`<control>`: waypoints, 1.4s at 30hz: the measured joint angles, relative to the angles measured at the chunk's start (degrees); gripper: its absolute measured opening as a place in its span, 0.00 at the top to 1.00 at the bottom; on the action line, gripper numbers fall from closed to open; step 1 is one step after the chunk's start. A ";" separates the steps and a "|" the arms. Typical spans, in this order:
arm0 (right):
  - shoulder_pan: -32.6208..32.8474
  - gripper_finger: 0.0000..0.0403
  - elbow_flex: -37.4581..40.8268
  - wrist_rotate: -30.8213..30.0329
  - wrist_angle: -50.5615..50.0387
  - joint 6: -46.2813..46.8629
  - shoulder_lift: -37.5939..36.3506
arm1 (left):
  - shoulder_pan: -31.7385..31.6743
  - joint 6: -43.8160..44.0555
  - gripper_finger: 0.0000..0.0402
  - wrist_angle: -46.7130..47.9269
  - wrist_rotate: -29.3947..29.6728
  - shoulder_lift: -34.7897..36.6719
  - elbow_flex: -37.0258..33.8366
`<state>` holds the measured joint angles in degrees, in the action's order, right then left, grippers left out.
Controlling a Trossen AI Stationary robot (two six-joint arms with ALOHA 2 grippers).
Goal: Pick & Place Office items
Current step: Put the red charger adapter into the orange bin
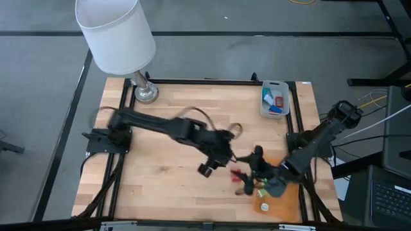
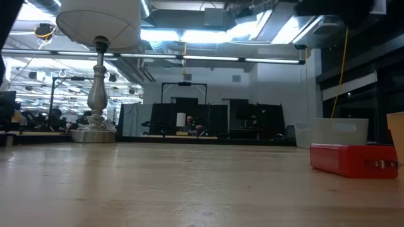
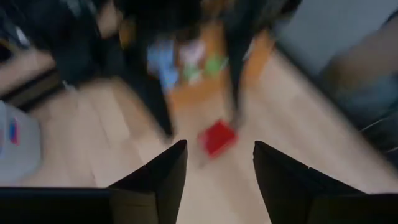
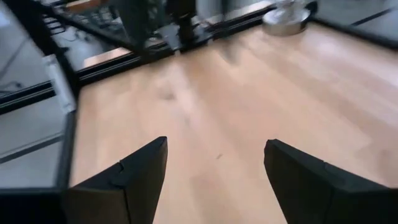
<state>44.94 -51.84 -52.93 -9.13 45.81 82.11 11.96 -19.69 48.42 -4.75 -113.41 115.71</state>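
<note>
Pale wood tabletop [image 1: 167, 167] under both arms. I see the left gripper [image 1: 221, 165] out past the middle of the table, toward the near-right corner. From its wrist view its two fingers [image 3: 158, 177] stand apart with nothing between them; a red block [image 3: 217, 137] lies on the wood just ahead of the tips, not touching them.

Right gripper [image 1: 255, 168] is over the near-right corner, by the orange sheet [image 1: 282, 199]. Its fingers [image 4: 140, 174] are spread wide over bare wood, holding nothing.

Office items: a small cluster of red and green pieces [image 1: 247, 183] sits at the edge of the orange sheet, between the two grippers. Motion blur there, so I can't count them. More blue and red pieces [image 1: 275, 101] are inside the grey tray [image 1: 263, 106] at the far-right edge.

Low view shows a red block [image 2: 350, 159] lying on the tabletop. Lamp [image 1: 122, 38] stands at the far-left corner.
</note>
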 joint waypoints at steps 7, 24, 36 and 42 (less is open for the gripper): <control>-7.46 0.34 -1.40 5.87 -0.25 -2.59 -0.26 | 3.43 12.46 0.54 -6.54 -3.70 17.82 -8.01; -18.80 0.34 -1.44 14.04 -8.64 4.11 -0.24 | 32.25 18.58 0.52 -95.14 36.74 43.46 -80.88; -29.22 0.34 -1.93 38.81 -23.97 16.72 5.90 | 33.22 28.48 0.52 -123.24 45.14 32.69 -102.43; -29.54 0.34 -6.92 46.43 -27.91 19.75 8.06 | 31.98 28.20 0.52 -123.34 39.03 32.55 -102.43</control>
<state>15.41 -58.75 -6.49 -37.04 65.56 90.17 43.94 8.51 -74.91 34.28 -80.86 13.28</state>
